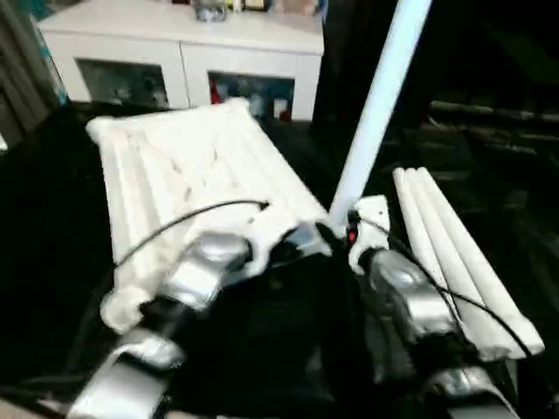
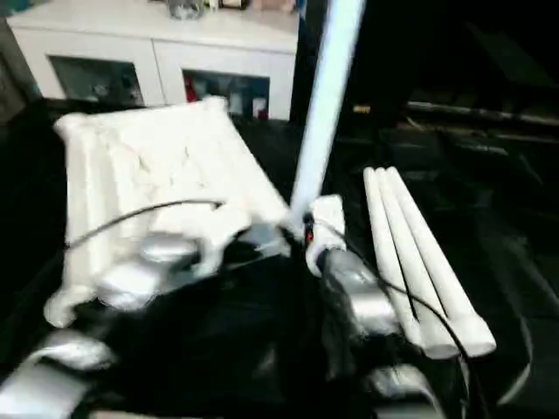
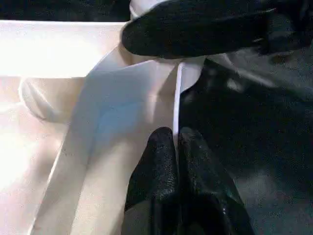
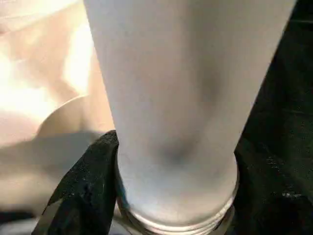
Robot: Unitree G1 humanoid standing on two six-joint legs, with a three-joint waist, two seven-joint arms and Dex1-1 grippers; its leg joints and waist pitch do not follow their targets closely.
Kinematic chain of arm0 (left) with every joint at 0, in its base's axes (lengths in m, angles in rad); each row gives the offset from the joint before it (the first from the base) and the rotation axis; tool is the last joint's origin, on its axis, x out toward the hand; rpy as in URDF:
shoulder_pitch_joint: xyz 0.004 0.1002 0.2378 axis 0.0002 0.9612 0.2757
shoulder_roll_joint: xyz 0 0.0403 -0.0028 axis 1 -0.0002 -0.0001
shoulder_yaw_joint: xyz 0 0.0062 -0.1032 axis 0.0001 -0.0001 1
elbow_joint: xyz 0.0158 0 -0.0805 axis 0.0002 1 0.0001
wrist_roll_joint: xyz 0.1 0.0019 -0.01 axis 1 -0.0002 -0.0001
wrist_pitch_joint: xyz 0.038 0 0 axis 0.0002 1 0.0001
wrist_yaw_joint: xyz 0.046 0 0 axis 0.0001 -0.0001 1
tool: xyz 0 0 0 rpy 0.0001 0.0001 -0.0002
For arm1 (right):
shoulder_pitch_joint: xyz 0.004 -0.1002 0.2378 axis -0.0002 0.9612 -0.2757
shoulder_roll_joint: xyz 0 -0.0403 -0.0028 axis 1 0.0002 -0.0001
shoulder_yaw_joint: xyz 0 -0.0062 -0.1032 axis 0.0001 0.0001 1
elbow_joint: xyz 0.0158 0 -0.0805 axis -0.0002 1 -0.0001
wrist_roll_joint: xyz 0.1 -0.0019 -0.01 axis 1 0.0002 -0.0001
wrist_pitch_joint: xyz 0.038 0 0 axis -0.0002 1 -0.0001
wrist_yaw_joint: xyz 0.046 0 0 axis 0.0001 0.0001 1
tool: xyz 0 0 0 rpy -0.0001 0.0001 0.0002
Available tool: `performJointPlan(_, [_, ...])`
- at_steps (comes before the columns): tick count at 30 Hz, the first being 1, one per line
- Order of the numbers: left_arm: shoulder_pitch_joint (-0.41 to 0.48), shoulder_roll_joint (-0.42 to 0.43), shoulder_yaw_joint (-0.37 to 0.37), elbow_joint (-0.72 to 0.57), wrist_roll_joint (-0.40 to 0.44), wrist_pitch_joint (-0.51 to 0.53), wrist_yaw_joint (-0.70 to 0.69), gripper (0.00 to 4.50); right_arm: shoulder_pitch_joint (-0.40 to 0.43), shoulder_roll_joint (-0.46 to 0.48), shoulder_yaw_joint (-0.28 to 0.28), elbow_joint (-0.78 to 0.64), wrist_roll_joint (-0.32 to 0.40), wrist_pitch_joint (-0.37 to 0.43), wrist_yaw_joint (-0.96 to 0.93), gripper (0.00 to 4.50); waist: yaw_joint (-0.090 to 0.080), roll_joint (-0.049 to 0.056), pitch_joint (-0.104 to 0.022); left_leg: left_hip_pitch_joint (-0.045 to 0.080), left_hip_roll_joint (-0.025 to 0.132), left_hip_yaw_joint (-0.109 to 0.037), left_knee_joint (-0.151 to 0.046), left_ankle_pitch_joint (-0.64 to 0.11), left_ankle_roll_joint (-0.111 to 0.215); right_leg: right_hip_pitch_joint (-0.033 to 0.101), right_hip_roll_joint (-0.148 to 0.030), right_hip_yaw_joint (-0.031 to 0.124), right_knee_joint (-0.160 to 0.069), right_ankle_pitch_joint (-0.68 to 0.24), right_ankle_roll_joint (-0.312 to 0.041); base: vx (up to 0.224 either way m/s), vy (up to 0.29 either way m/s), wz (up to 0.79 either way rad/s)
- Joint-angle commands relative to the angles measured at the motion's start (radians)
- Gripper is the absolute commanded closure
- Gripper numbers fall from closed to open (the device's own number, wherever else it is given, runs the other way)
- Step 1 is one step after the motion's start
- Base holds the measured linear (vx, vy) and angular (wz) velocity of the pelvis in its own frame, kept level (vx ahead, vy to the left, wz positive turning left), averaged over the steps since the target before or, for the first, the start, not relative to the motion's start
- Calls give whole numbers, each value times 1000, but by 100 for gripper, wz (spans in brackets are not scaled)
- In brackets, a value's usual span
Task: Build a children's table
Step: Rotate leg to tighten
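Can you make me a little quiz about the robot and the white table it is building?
1. How many loose legs lie on the black work table?
2. True or false: the tabletop lies ribbed side up.
3. Which gripper holds the upright leg: A) left gripper, B) right gripper?

Key: 1) three. 2) true. 3) B, shut around the leg's lower end beside the tabletop's near corner.

white ribbed plastic tabletop (image 1: 188, 188) underside-up on black-covered worktop (image 1: 44, 262), centre-left | three loose white tapered legs (image 1: 458, 257) side by side to its right | fourth white leg (image 1: 376, 109) upright at tabletop's near right corner, between both pincers | white glass-door cabinet (image 1: 183, 61) behind worktop
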Motion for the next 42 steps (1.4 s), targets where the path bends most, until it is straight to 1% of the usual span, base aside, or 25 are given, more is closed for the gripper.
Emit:
performJointPlan(1, [-1,-27,37,23,-18,-15,74,450,22,14,15,71,-23,42,-42,177,-3,-8,-48,11,13,-8,-69,-321,-25,27,-49,26,-91,-407,-98,0,0,0])
performJointPlan(4, [-4,-29,16,40,13,-48,73,450,7,22,26,100,-49,5,-44,177,-1,-5,-50,8,13,-6,-68,-305,-13,28,-50,28,-88,-367,-101,0,0,0])
performJointPlan(6, [-5,-24,14,49,17,-59,68,450,-4,27,20,123,-56,-16,-55,177,-2,-7,-49,7,13,-6,-69,-304,-10,29,-49,27,-86,-357,-107,0,0,0])
performJointPlan(8, [-3,-16,13,52,15,-63,62,450,-11,31,7,132,-42,-36,-42,121,-2,-3,-48,8,13,-7,-70,-323,-12,27,-50,26,-89,-380,-107,0,0,0])
performJointPlan(11, [-6,-10,13,63,18,-71,67,450,-19,35,1,130,-23,-59,-20,101,-4,-2,-47,9,13,-7,-71,-342,-12,25,-51,26,-93,-405,-104,0,0,0])
performJointPlan(13, [-7,-6,12,69,23,-95,67,450,-17,26,10,103,-28,-69,-8,73,-5,-3,-46,10,13,-8,-72,-353,-11,24,-49,25,-95,-421,-97,0,0,0])
performJointPlan(15, [-8,-4,11,79,42,-152,95,450,6,7,11,28,-28,-65,15,66,-3,-6,-45,8,13,-9,-73,-360,-9,24,-50,24,-99,-450,-86,0,0,0])
performJointPlan(16, [-9,-3,10,83,49,-169,106,450,17,1,10,0,-24,-58,23,66,-3,-13,-44,7,12,-8,-74,-360,-4,25,-48,24,-102,-457,-76,0,0,0])
performJointPlan(17, [-11,-2,9,88,59,-191,120,450,29,-6,8,-32,-18,-53,33,66,-2,-14,-44,7,12,-8,-73,-357,-1,25,-48,24,-101,-462,-68,0,0,0])
performJointPlan(20, [-18,-15,49,79,22,-284,122,450,142,-60,28,-248,9,-5,114,66,7,-15,-44,1,15,-9,-75,-325,12,28,-51,26,-103,-462,-47,0,0,0])
performJointPlan(22, [-15,-24,73,61,-9,-260,106,450,170,-75,36,-289,4,-6,129,66,4,-14,-47,-2,15,-8,-72,-308,15,29,-51,27,-97,-430,-63,0,0,0])
performJointPlan(23, [-15,-24,73,61,-9,-260,106,405,170,-75,36,-289,4,-6,129,60,5,-14,-49,-3,14,-9,-72,-297,15,31,-52,26,-94,-416,-70,0,0,0])
performJointPlan(24, [-14,-15,93,23,-27,-245,95,393,211,-95,39,-363,22,7,157,60,1,-8,-50,-5,15,-9,-72,-284,14,30,-51,26,-92,-384,-86,0,0,0])
performJointPlan(25, [-12,-5,104,-3,-35,-247,90,390,238,-109,40,-417,36,19,177,60,8,-4,-53,-3,17,-6,-67,-264,18,31,-49,28,-88,-322,-102,0,0,0])
performJointPlan(26, [-9,14,125,-40,-42,-239,96,382,261,-125,49,-465,48,38,206,60,10,2,-58,-2,23,-6,-62,-226,27,32,-46,29,-75,-204,-135,0,0,0])
performJointPlan(28, [-4,35,141,-75,-45,-223,99,357,268,-134,61,-479,46,52,223,60,4,6,-60,-11,21,-8,-59,-161,42,41,-42,25,-54,-59,-176,0,0,0])
performJointPlan(30, [2,67,164,-112,-42,-207,117,350,274,-143,78,-488,35,78,243,60,-1,9,-62,-12,17,-7,-53,-122,50,44,-37,23,-46,22,-196,0,0,0])
performJointPlan(31, [13,107,200,-153,-27,-185,155,344,279,-149,98,-491,20,105,246,60,-1,18,-61,-10,15,-6,-51,-119,52,43,-37,24,-45,36,-205,0,0,0])
performJointPlan(34, [43,172,270,-233,-9,-122,211,314,271,-142,110,-461,-6,117,225,60,-7,15,-60,-5,16,-5,-51,-133,40,44,-35,24,-44,34,-216,0,0,0])
performJointPlan(35, [69,217,315,-272,16,-80,259,309,263,-136,115,-444,-14,130,216,60,-9,13,-58,-4,17,-4,-52,-145,34,43,-36,25,-45,14,-216,0,0,0])
performJointPlan(37, [100,267,367,-313,42,-35,305,302,253,-128,124,-425,-21,145,210,60,-14,18,-55,-5,17,-5,-56,-160,24,43,-35,24,-46,-19,-211,0,0,0])
performJointPlan(38, [113,283,384,-330,47,-18,316,292,250,-128,128,-423,-20,154,210,60,-20,22,-54,0,16,-4,-56,-187,9,39,-33,25,-52,-68,-200,0,0,0])
performJointPlan(39, [136,309,409,-358,72,3,340,292,245,-126,137,-415,-24,166,210,60,-19,11,-50,0,18,-6,-60,-201,4,39,-36,25,-53,-109,-193,0,0,0])
performJointPlan(41, [198,366,479,-422,124,72,406,292,226,-120,158,-388,-29,190,217,60,-20,20,-48,6,22,-6,-62,-238,-9,30,-33,26,-57,-148,-184,0,0,0])
performJointPlan(42, [200,368,481,-423,126,74,409,292,225,-120,158,-386,-30,190,217,60,-22,21,-47,3,23,-8,-64,-243,-14,32,-33,25,-54,-148,-183,0,0,0])
